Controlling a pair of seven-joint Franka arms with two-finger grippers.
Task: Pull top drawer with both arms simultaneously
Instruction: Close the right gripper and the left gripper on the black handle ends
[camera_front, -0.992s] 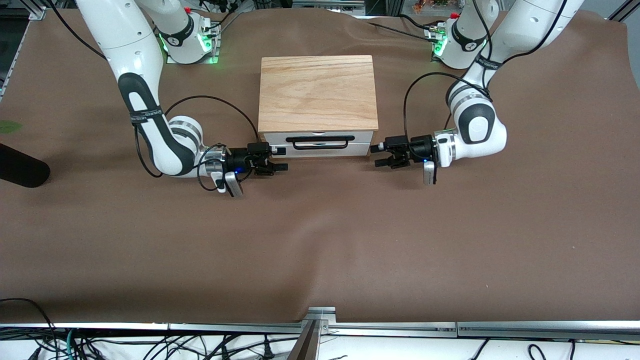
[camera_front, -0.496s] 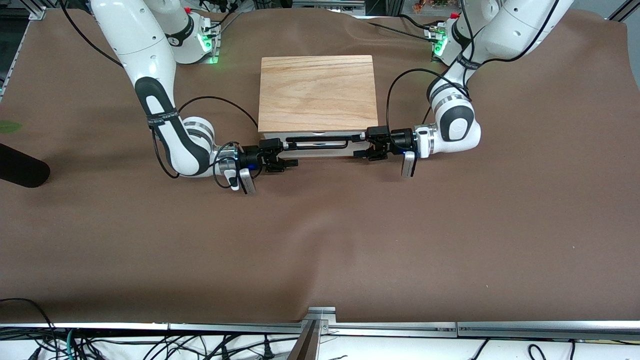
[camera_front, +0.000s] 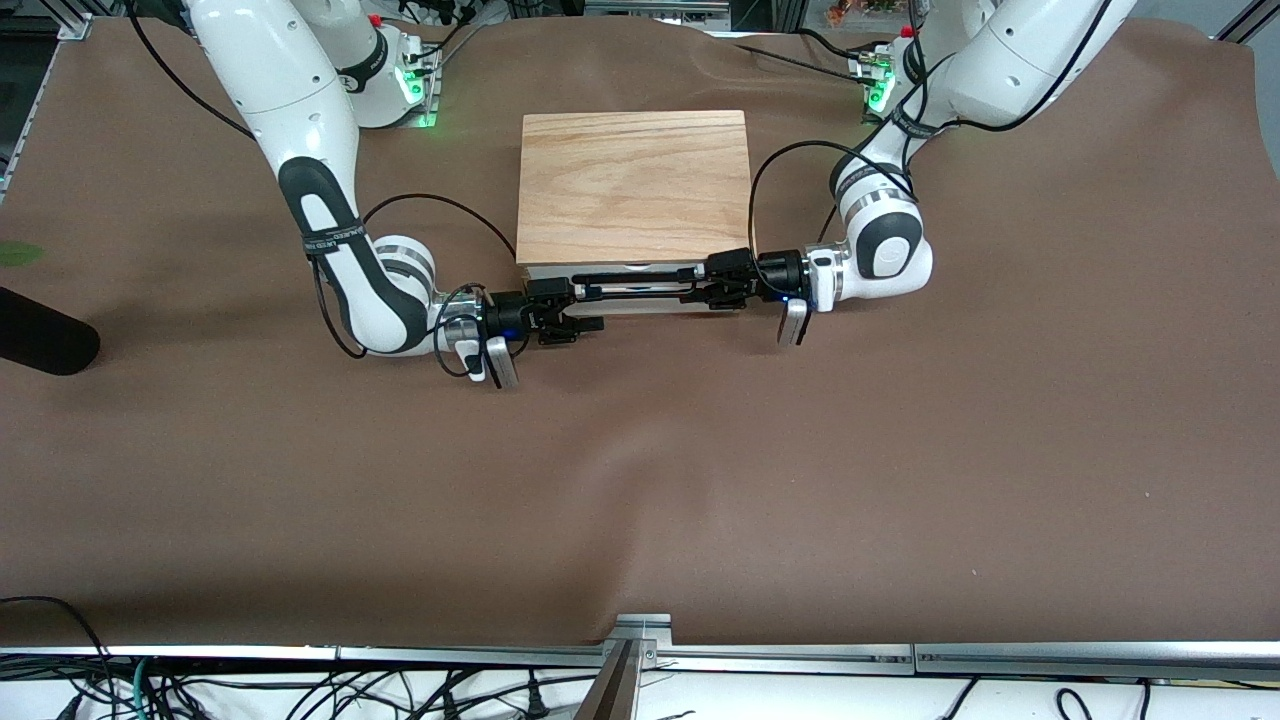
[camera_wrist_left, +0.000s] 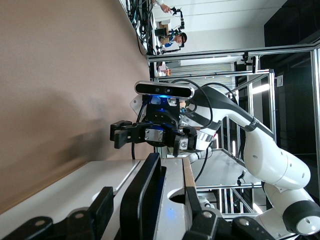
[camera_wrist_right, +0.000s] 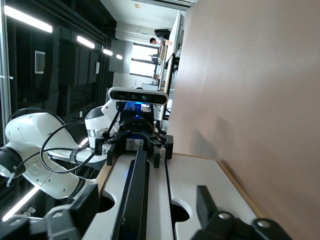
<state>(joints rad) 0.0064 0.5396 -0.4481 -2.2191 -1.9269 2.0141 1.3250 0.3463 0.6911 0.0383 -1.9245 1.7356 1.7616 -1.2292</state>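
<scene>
From the high front view we see a squat chest with a pale, grained wooden top (camera_front: 635, 185). It stands on a table covered in matte brown cloth (camera_front: 640, 480), between the two arms' bases. Its white drawer fronts face the front camera. The top drawer (camera_front: 640, 290) sits just under the wooden top, flush with the plain white front (camera_front: 650, 306) below it. A long black wire handle (camera_front: 635, 284) runs across the top drawer.

Both arms reach in low and level, one from each end of the table. The right gripper (camera_front: 578, 308) meets the handle at the right arm's end. The left gripper (camera_front: 697, 287) meets it at the left arm's end.

Only the wrist views show the gaps at the fingers. In the left wrist view the smooth, rounded black bar (camera_wrist_left: 142, 190) runs between the left gripper's black fingers (camera_wrist_left: 102, 202). The fingers stand apart, one on each side of the bar, with white panel visible between bar and finger. The right gripper is visible at the handle's other end. A half-round notch (camera_wrist_left: 177, 195) is cut into the panel's edge.

The right wrist view shows the same on its side. The right gripper's fingers (camera_wrist_right: 205, 200) straddle the bar (camera_wrist_right: 132, 200) without clamping it. The left gripper (camera_wrist_right: 137, 146) is at the other end.
</scene>
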